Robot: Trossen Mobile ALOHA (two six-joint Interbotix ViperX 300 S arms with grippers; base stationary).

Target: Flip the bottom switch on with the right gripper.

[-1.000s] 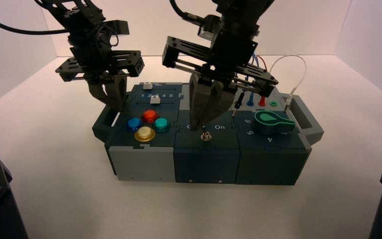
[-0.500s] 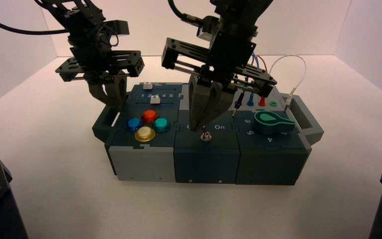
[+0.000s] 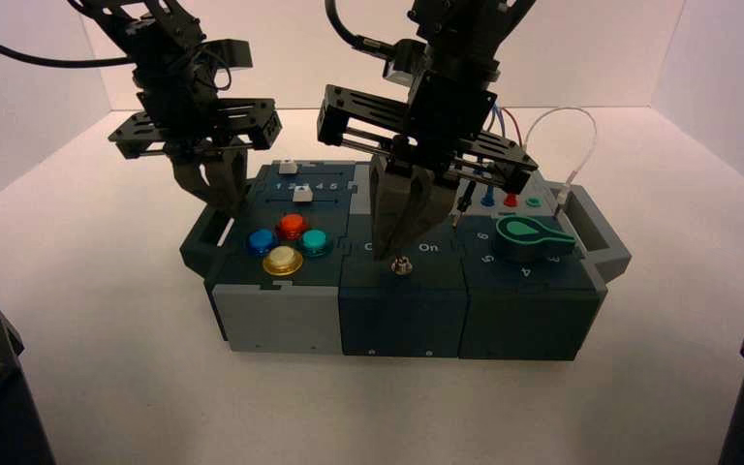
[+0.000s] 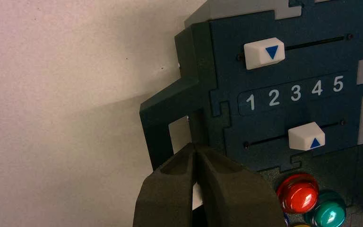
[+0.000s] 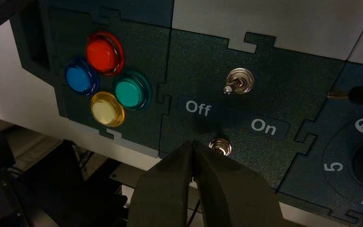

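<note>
The right end effector point(image 3: 394, 254) – fingers pressed together – has dropped lower, tips now touching the bottom switch point(image 5: 220, 146) on its Off side; the flip looks imminent.

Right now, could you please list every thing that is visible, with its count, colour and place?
box: 1, dark teal and grey, centre of the white table.
push buttons: 4, red, blue, yellow, green, on the box's left part.
sliders: 2, white caps with blue triangles, above and below the numbers 1 to 5, behind the buttons.
toggle switches: 2, silver, middle part; the bottom switch is beside the right fingertips, the other switch sits beyond the Off/On label.
knob: 1, green, right part.
wires: several, white, red, blue, right rear corner.
right gripper: 1, black, fingers shut, tips at the bottom switch.
left gripper: 1, black, fingers shut, over the box's left handle.
</note>
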